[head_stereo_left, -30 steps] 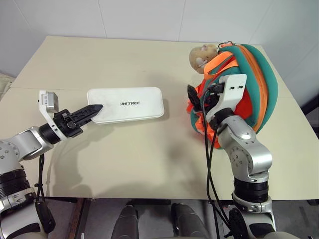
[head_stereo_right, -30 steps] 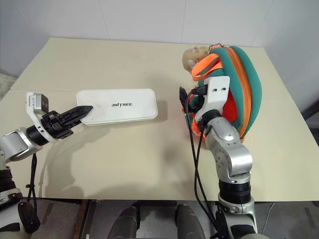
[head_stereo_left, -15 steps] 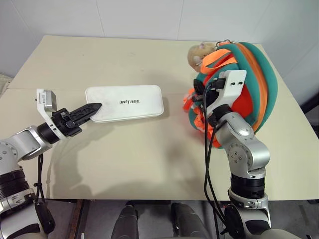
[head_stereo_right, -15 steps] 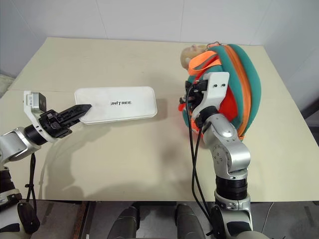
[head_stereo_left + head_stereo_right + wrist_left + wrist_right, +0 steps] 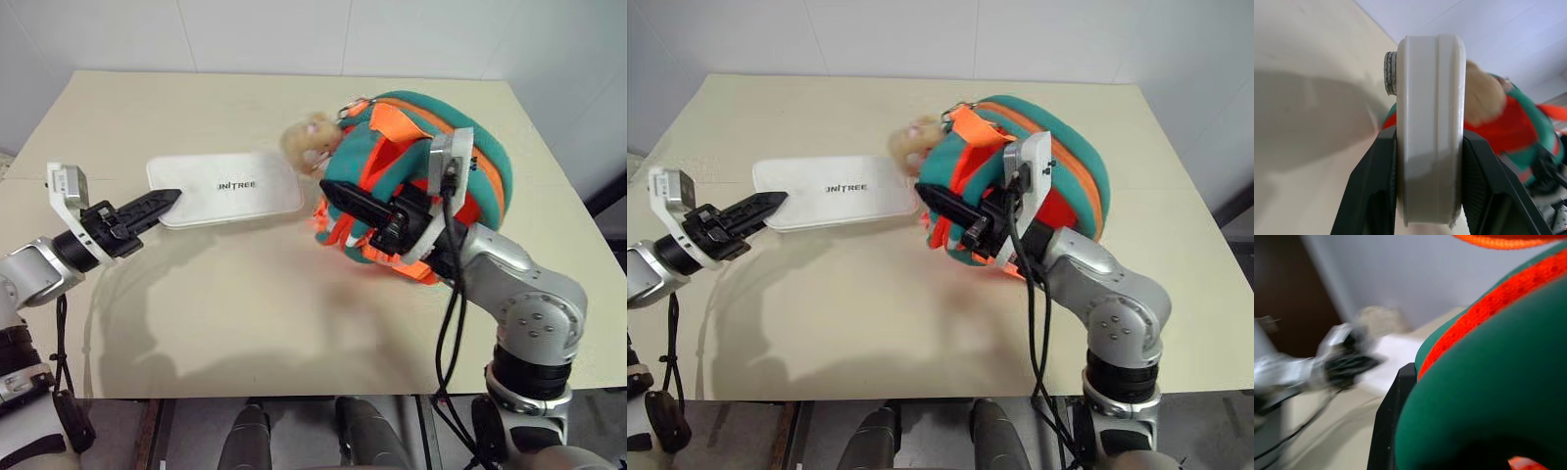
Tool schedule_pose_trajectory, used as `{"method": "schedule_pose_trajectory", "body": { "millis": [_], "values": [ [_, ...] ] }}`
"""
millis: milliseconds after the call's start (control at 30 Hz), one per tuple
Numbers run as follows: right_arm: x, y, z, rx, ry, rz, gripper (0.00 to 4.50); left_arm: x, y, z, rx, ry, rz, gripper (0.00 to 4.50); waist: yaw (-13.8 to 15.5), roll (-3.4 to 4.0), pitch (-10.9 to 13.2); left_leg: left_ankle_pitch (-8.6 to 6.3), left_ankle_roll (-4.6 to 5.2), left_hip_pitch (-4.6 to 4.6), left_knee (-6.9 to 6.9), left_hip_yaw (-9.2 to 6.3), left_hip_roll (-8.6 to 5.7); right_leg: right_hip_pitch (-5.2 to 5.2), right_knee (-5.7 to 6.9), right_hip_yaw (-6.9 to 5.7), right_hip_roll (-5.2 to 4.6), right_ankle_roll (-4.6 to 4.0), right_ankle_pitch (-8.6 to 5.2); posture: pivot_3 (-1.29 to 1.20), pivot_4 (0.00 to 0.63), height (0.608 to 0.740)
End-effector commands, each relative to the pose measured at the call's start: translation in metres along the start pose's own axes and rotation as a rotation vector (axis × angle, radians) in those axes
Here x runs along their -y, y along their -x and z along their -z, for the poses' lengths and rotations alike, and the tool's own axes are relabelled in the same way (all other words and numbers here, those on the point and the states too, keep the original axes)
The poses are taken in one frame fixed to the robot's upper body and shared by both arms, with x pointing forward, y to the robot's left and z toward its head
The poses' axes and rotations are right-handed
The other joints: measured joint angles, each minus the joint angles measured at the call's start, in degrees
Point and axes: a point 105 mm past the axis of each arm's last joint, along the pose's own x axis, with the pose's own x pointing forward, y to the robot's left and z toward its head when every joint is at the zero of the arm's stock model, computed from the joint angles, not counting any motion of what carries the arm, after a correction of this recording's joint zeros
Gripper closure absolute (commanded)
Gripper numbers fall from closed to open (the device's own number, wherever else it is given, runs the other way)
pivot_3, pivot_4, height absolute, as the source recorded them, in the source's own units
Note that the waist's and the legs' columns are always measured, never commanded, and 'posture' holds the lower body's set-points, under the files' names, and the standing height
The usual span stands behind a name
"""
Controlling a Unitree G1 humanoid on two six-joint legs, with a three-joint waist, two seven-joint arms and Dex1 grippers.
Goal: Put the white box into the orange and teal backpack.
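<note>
The plush charm is blurred, its features unreadable. The white box has its right end in view just left of the orange and teal backpack. In the right wrist view the left gripper is smeared.

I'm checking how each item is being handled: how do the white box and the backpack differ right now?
The white box is flat, hard-edged and plain white with dark lettering; the backpack is rounded, soft, teal and orange. The box lies level, pinched at one end by the left claw; the backpack is tipped toward the box, gripped by the right claw. Both are over the table, each in one claw.
</note>
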Motion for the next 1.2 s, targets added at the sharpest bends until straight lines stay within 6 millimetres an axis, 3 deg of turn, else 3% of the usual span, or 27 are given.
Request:
{"method": "schedule_pose_trajectory", "body": {
  "millis": [33,300,433,633,800,933,1200],
  "values": [
    [-0.04,0.012,-0.021,0.0,0.047,-0.24,4.5,0.009,0.008,-0.018,0.036,-0.056,0.021,3.17,0.1,0.06,0.0,0.0,0.0,0.0,-0.01,0.0,0.0,0.0,-0.02,0.0,0.0,-0.01,-0.01,0.0,0.15,0.74],
    [-0.052,0.048,-0.021,-0.2,0.073,-0.406,4.5,0.005,0.02,-0.026,0.027,-0.075,-0.006,3.17,0.4,0.09,0.1,-0.02,0.02,-0.04,0.01,0.0,0.0,0.0,-0.07,-0.03,-0.01,-0.03,-0.06,0.0,0.15,0.74],
    [-0.05,0.066,-0.01,-0.328,0.103,-0.465,4.5,0.005,0.024,-0.029,0.023,-0.084,-0.013,3.17,0.4,0.1,0.1,-0.03,0.03,-0.04,0.01,0.02,-0.01,0.0,-0.07,-0.04,0.0,-0.02,-0.09,0.0,0.15,0.74],
    [-0.042,0.072,0.001,-0.387,0.167,-0.505,4.5,0.007,0.026,-0.033,0.015,-0.117,-0.015,3.17,0.3,0.1,0.1,-0.03,0.03,-0.03,0.07,0.02,-0.01,0.0,-0.05,-0.04,0.0,-0.01,-0.08,0.0,0.15,0.74],
    [-0.04,0.075,0.019,-0.377,0.142,-0.509,4.5,0.023,0.035,-0.031,-0.023,-0.215,0.033,3.17,0.3,0.12,0.1,-0.05,-0.01,-0.05,0.05,0.02,0.0,0.0,-0.07,-0.03,-0.01,-0.01,-0.08,0.0,0.15,0.74],
    [-0.029,0.085,0.032,-0.4,0.105,-0.478,4.5,0.049,0.05,-0.048,0.079,-0.323,0.156,3.17,0.5,0.11,0.1,-0.06,-0.01,-0.04,0.04,0.03,0.01,0.0,-0.05,-0.05,0.0,-0.03,-0.12,0.0,0.15,0.74],
    [-0.016,0.083,0.034,-0.404,0.107,-0.466,4.5,0.086,0.065,-0.058,0.159,-0.537,0.311,3.17,0.4,0.12,0.1,-0.06,-0.02,0.0,0.13,0.05,0.0,0.07,-0.02,-0.04,-0.01,-0.01,-0.11,0.0,0.15,0.74]
  ]
}}
